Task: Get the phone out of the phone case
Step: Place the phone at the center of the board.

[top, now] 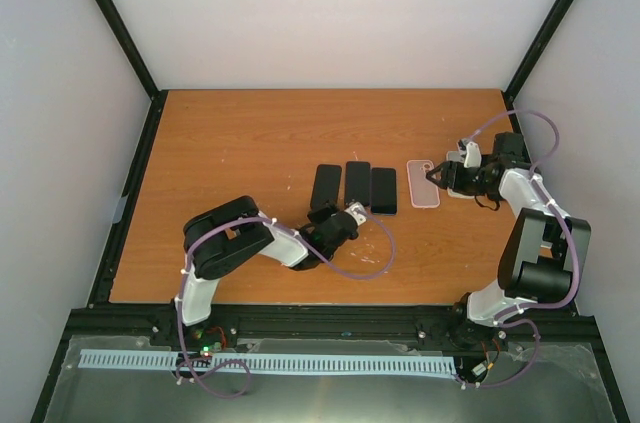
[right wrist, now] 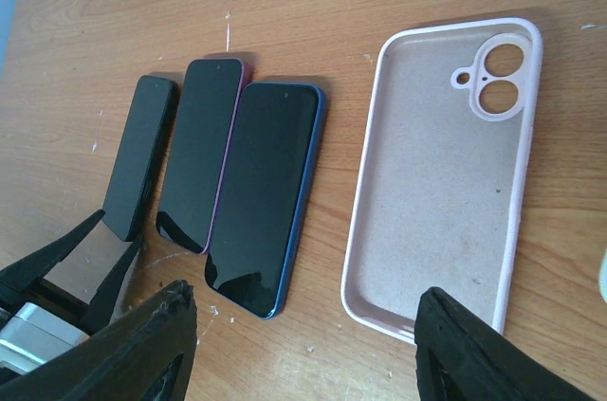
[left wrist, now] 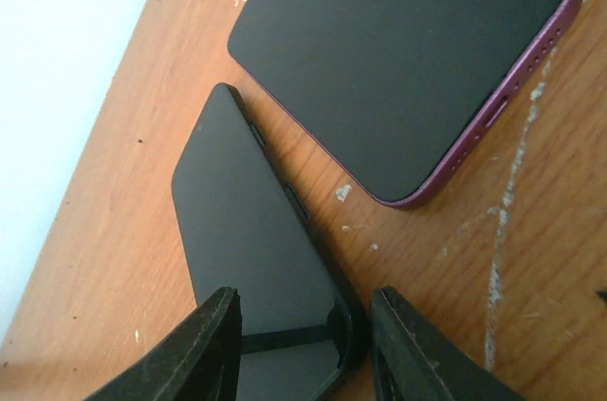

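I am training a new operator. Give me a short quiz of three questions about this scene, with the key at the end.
1. True or false: the pink case holds no phone.
2. How many phones lie side by side to the left of the case in the top view? A) two B) three C) four
3. Fill in: the left fingers stand on either side of the near end of the ___ phone.

Key: 1 true; 2 B; 3 the black phone.
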Controlling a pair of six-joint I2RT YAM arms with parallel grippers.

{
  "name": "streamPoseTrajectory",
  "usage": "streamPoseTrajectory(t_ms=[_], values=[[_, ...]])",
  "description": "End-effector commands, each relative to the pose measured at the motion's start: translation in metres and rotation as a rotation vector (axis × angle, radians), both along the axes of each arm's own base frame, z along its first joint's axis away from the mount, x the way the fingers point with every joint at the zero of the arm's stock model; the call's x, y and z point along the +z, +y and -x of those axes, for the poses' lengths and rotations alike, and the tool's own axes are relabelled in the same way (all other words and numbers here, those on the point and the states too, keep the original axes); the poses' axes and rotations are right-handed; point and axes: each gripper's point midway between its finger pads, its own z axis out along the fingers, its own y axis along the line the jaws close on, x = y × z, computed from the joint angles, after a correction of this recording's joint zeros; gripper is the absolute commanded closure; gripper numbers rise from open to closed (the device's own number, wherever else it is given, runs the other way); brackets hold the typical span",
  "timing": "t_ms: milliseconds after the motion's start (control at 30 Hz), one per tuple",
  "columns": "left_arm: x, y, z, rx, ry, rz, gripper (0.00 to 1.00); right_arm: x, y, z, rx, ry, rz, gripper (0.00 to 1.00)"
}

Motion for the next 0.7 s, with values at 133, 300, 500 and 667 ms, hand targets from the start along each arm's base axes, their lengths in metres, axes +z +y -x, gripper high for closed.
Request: streamPoseTrajectory(t_ms=[133,300,500,667], values=[[0.0077,-0.0112,0.0025,-0.023,0.109,0.055,0.61,0.0008,-0.0068,0.007,-0.009,0.003,-0.056,0.37],[0.0019,-0.0104,0.0042,-0.019,0.163,0.05,0.59,0.0026,-0.0077,0.007,-0.007,0.0,-0.068,0.36],[0.0013,-0.0045,0.0037,-0.005,0.177,0.022,0.52,0.0069,-0.0045,0.0087,0.009,-0.01,-0.092,0.35],[0.0096,-0.0076,0.0018,-0.005,0.196,0.048,0.44,0.0103,-0.0041,0.01,0.014,-0.021,-0.098,0.35]])
